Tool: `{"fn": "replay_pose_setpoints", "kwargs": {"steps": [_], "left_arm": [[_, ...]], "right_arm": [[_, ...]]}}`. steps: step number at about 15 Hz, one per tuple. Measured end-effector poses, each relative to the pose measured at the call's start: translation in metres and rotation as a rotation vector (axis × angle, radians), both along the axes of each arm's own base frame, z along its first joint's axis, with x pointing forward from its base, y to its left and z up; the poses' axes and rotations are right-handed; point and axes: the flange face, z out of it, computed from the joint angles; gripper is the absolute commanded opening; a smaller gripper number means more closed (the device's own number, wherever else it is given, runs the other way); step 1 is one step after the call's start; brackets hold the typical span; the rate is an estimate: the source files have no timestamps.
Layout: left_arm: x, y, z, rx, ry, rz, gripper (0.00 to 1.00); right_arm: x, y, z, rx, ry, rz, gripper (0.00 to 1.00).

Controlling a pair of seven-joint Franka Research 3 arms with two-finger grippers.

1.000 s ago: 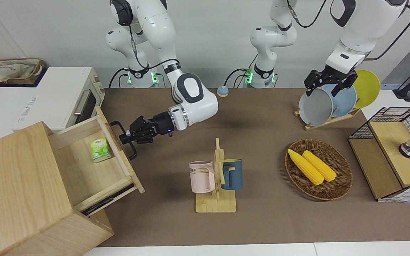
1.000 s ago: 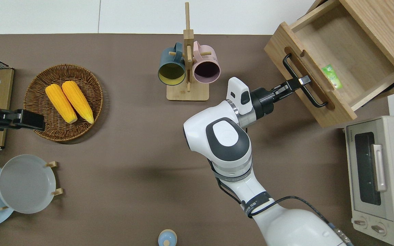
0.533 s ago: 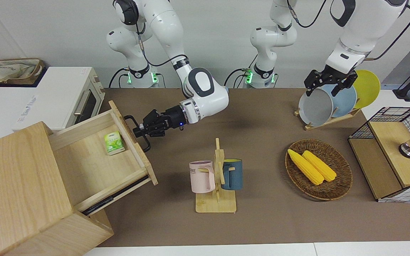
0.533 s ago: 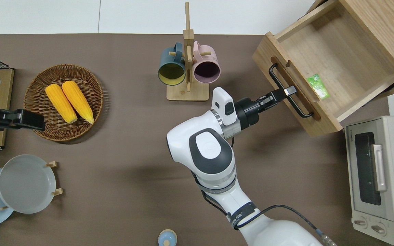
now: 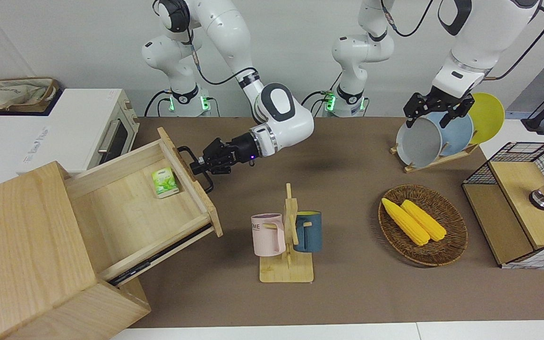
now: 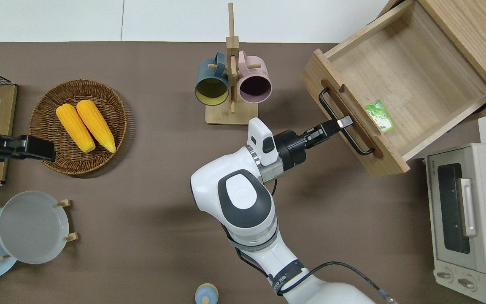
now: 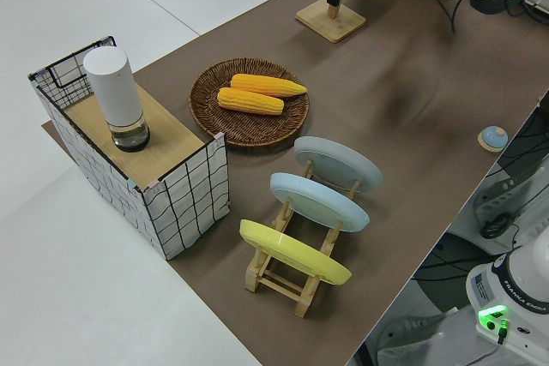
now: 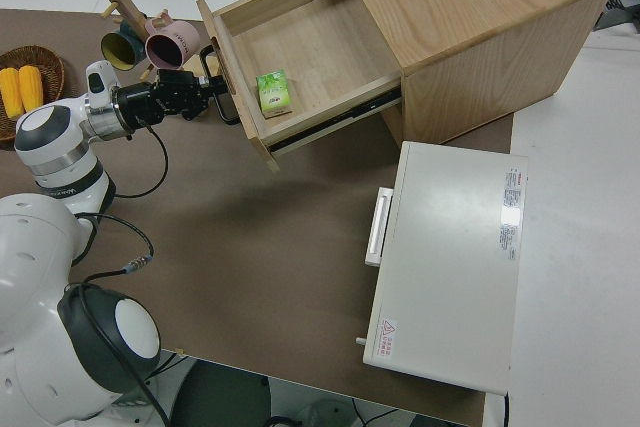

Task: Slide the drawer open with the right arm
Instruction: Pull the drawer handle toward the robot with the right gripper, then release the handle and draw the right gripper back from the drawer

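While the right arm's fingers (image 6: 339,123) clamp its handle (image 6: 344,122), one drawer (image 6: 399,80) stands open — one green packet (image 6: 379,116) inside.

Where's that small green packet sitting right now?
The small green packet lies inside the open light-wood drawer, right against its flat front panel, close to where the right hand grips the black bar handle.

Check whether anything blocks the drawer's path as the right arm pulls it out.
Nothing visible does. The right gripper is shut on the handle of the drawer, which is already well out. The bare table lies along the pull line; the mug rack stands off to one side, clear of it.
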Motion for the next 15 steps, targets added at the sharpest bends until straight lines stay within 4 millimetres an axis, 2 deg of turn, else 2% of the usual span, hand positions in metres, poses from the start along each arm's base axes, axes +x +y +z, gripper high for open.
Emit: {"fn": "replay_pose_setpoints", "kwargs": {"steps": [1,2,3,4,6,15], "left_arm": [[0.0000,0.0000,0.0000,0.000,0.000,0.000,0.99],[0.0000,0.0000,0.0000,0.000,0.000,0.000,0.99],[0.0000,0.0000,0.0000,0.000,0.000,0.000,0.99],[0.0000,0.0000,0.0000,0.000,0.000,0.000,0.99],[0.0000,0.0000,0.0000,0.000,0.000,0.000,1.00],[0.0000,0.0000,0.0000,0.000,0.000,0.000,0.99]], "right_arm": [[0.0000,0.0000,0.0000,0.000,0.000,0.000,0.000],[0.0000,0.0000,-0.0001,0.000,0.000,0.000,0.068],[0.0000,0.0000,-0.0003,0.000,0.000,0.000,0.160],[0.0000,0.0000,-0.0006,-0.001,0.001,0.000,0.298],[0.0000,0.0001,-0.0019,-0.002,0.002,-0.001,0.986],[0.0000,0.0007,-0.0006,-0.002,-0.004,-0.004,0.985]]}}
